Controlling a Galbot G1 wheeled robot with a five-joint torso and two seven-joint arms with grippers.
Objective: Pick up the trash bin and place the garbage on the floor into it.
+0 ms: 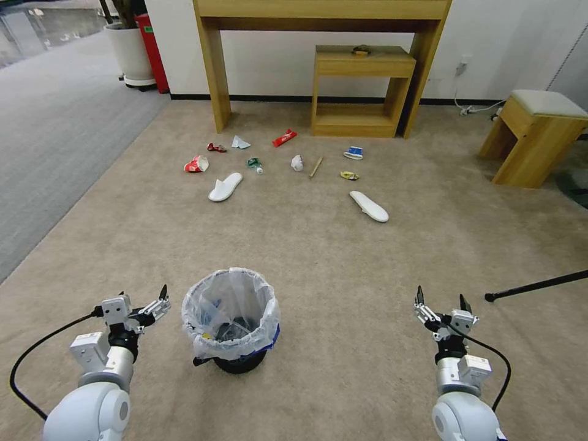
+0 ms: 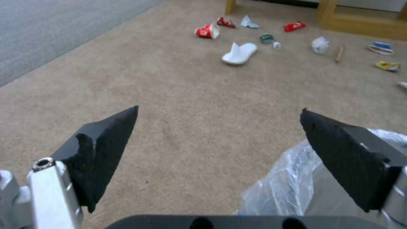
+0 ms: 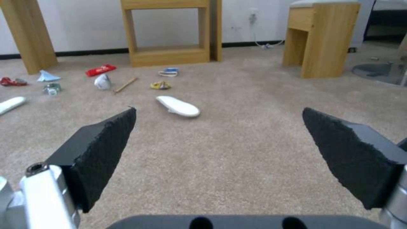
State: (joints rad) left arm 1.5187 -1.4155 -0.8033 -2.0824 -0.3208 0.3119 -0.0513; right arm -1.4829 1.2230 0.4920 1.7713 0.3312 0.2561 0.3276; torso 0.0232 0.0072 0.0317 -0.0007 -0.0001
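The trash bin [image 1: 268,318], black with a crinkled clear liner, stands on the beige floor [image 1: 343,263] between my arms. My left gripper [image 1: 143,298] hovers open just left of its rim; in the left wrist view the gripper [image 2: 219,109] has the bin's bag [image 2: 288,181] beside one finger. My right gripper [image 1: 441,299] [image 3: 218,109] is open and empty, well right of the bin. The garbage lies farther ahead: two white slippers [image 1: 225,186] [image 1: 369,206], a crushed red-white cup [image 1: 196,164], a green-label bottle [image 1: 255,164], a paper wad [image 1: 297,162], a stick [image 1: 316,166] and wrappers.
A wooden console table [image 1: 214,67] with a small shelf unit [image 1: 361,92] stands against the far wall behind the litter. A padded stool [image 1: 533,135] sits at the right. A black pole [image 1: 539,285] lies on the floor at right. Grey carpet [image 1: 55,135] borders the left.
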